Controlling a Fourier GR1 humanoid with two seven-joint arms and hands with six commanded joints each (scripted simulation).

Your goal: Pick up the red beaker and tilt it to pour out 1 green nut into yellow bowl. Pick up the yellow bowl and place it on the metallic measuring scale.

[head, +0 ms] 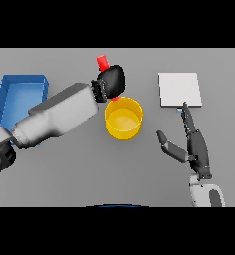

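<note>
Red plastic beaker (103, 63) clamped in left hand (112, 80) at 11 o'clock above round yellow bowl (123, 118), right hand (191, 142) fingers apart, idle by square metallic scale (179, 89) — could overtilt, dump extra nuts.

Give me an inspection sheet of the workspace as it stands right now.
Surface: grey table, flat.
Job's things: red beaker held above the far rim of the yellow bowl; no nut visible in the bowl; metallic measuring scale bare, right of the bowl.
Clutter: blue bin at far left.
Hands: left hand curled round the beaker; right hand open, fingers straight, reaching towards the scale's near edge.
Cables: nothing seen.
Surroundings: nothing seen.
</note>
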